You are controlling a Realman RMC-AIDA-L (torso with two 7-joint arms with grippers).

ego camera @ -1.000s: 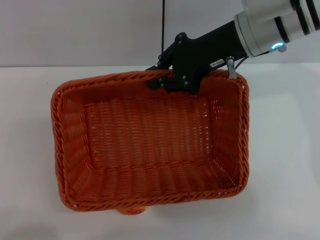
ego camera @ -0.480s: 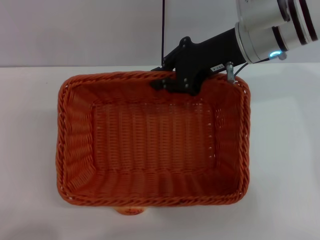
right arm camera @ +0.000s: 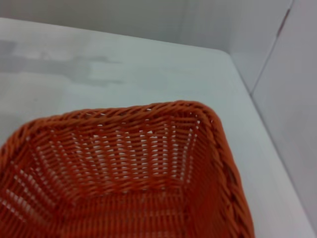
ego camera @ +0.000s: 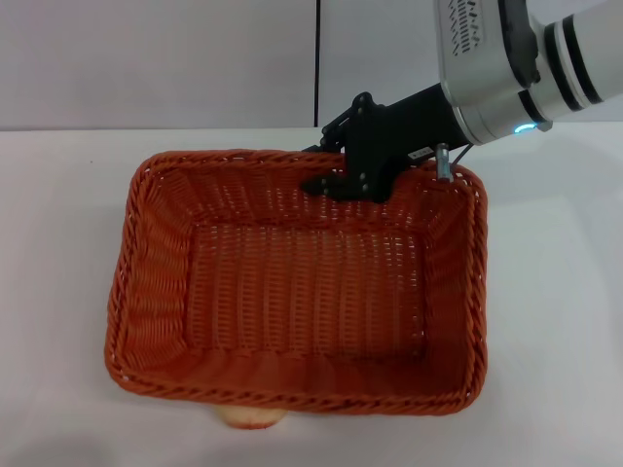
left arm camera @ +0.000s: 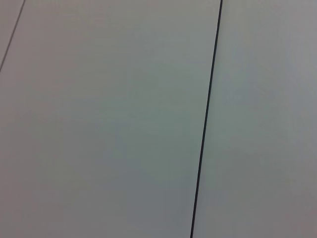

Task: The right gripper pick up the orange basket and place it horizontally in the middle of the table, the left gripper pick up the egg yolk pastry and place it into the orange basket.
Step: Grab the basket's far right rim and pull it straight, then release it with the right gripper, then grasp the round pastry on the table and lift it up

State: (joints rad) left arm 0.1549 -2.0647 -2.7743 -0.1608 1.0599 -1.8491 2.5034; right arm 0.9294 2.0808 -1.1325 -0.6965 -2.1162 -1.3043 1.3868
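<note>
The whole orange woven wicker basket is seen from above, head height. One basket corner is caught close up by the right wrist view; only blank wall is faced by the left.

egg yolk pastry mostly behind orange basket

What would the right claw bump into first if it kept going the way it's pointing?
The right gripper already sits on the far rim of the orange basket, pointing down toward the robot's left. Going on, it would probably meet the basket's woven floor first, though depth is hard to judge.
</note>
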